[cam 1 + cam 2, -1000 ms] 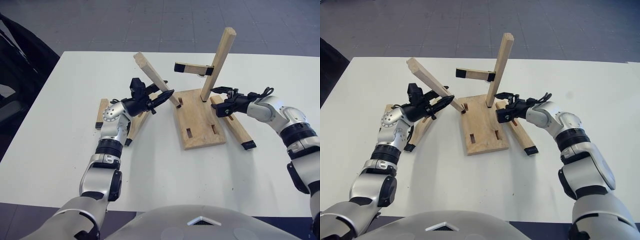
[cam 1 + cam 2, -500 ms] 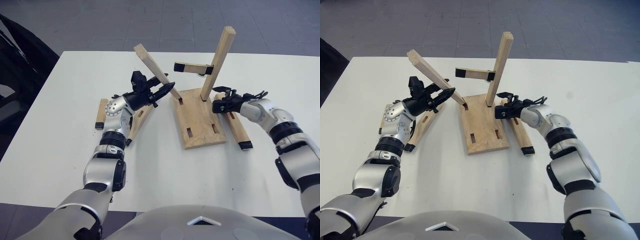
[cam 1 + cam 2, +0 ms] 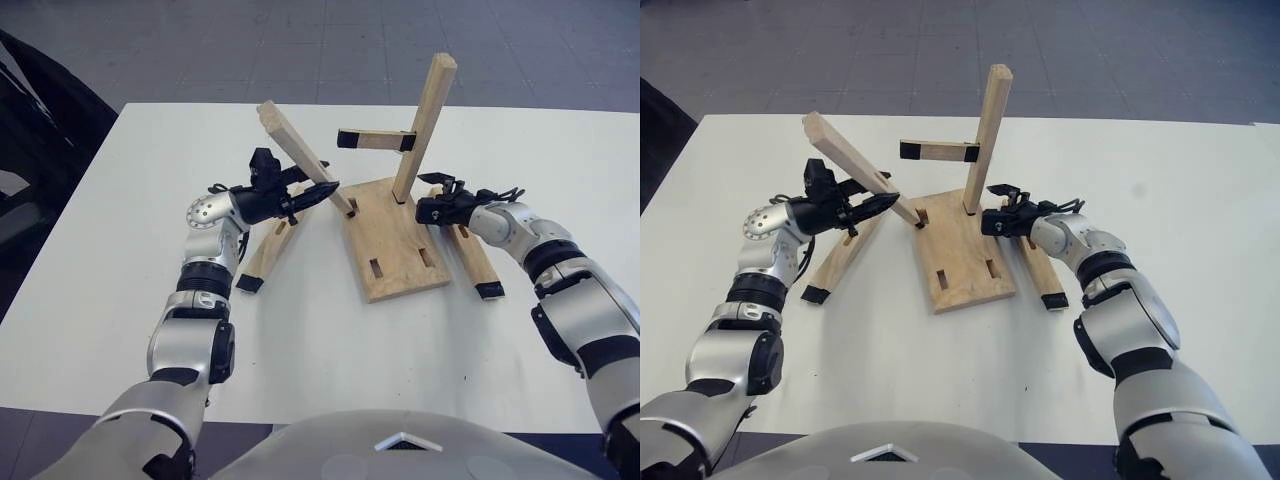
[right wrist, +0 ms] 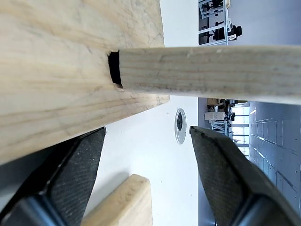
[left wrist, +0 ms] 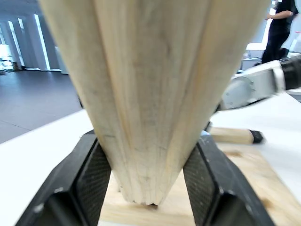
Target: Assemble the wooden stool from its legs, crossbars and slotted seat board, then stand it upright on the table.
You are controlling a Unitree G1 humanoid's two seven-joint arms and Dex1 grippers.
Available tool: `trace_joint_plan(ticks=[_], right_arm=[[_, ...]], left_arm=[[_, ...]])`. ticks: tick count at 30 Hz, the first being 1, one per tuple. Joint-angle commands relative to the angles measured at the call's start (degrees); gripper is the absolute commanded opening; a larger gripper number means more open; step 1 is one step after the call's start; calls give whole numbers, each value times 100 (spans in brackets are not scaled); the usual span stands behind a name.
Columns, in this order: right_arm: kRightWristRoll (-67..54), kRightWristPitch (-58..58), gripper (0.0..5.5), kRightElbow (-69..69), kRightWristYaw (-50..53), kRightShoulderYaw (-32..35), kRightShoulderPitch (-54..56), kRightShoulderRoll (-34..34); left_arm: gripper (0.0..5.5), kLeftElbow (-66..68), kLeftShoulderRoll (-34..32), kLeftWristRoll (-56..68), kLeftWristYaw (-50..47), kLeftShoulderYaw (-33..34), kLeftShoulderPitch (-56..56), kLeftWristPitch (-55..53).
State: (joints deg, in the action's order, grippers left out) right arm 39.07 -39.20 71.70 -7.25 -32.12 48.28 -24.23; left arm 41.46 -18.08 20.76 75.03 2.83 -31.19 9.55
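Note:
The slotted seat board (image 3: 400, 265) lies flat at the table's middle. One leg (image 3: 425, 115) stands upright in its far right slot, with a crossbar (image 3: 375, 140) sticking out to the left near its middle. A second leg (image 3: 293, 148) leans steeply to the left, its lower end at the board's far left slot. My left gripper (image 3: 318, 190) is shut on this leg low down; the left wrist view shows the leg (image 5: 146, 94) pinched between both pads (image 5: 94, 181). My right gripper (image 3: 425, 208) stands open at the foot of the upright leg (image 4: 207, 70), fingers (image 4: 75, 174) apart beside the board (image 4: 56, 80).
A loose leg (image 3: 470, 255) with a black end cap lies on the table just right of the board, under my right forearm. Another loose piece (image 3: 840, 255) lies left of the board, below my left arm. The white table (image 3: 330, 350) has free room in front.
My left gripper has swung the leaning leg leftward, its top now farther left. My right gripper has crept left to the foot of the upright leg, still open.

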Motion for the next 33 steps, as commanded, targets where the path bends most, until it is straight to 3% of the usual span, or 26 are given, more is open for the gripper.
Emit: trace_joint_plan(ticks=[1,10,16,33], right_arm=[[62,-255,330,-15,-71,-138,-192,236],[117,-338,330,-48,-46,-208,-224,187],[100,-299,330,-59,-40,-203,-242,139],[121,-373,330,-185,11,-312,-255,212]], left_arm=[[211,-1124,-133,121,71,-178,703,-566],[211,-2236,-525,517,-635,420,669,-1239],[211,-3155,-1066,599,-799,363,978,-2102],[205,-1824,-757,-66,-940,-160,625,-1552]])
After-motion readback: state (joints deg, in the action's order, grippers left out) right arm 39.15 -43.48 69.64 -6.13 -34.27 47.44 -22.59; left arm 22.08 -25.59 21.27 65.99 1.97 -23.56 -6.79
